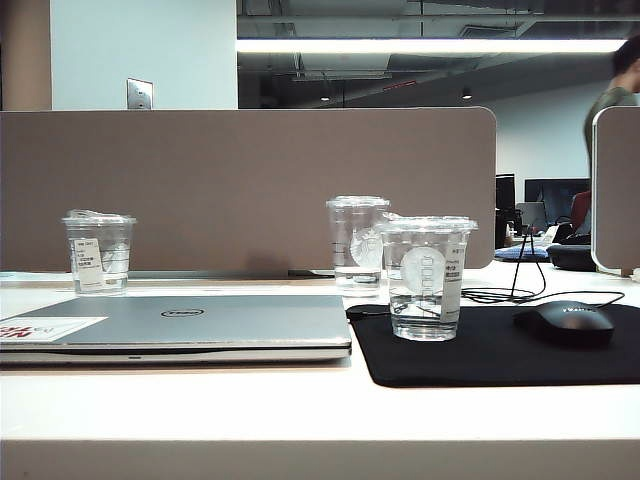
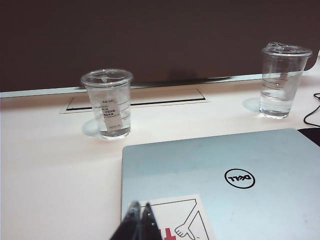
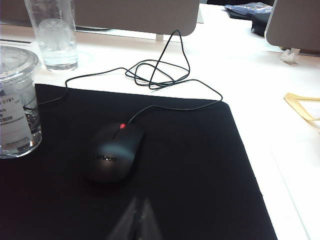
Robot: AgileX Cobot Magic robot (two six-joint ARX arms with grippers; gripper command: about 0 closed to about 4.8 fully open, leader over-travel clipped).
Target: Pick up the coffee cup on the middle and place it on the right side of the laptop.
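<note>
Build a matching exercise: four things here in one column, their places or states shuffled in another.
1 thin silver-grey laptop
2 black computer mouse
3 short clear lidded coffee cup, white logo
4 left gripper

A shut, in front of a white-and-red sticker
B lid closed, flat on white table
C on black mat, some water inside
D wired, near the blurred right gripper

Pairs: 1-B, 2-D, 3-C, 4-A

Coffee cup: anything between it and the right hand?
Nothing directly. The right hand hovers in front of the black mat; the mouse lies just beside the line to the coffee cup. Left hand, shut, is in front of the laptop.
</note>
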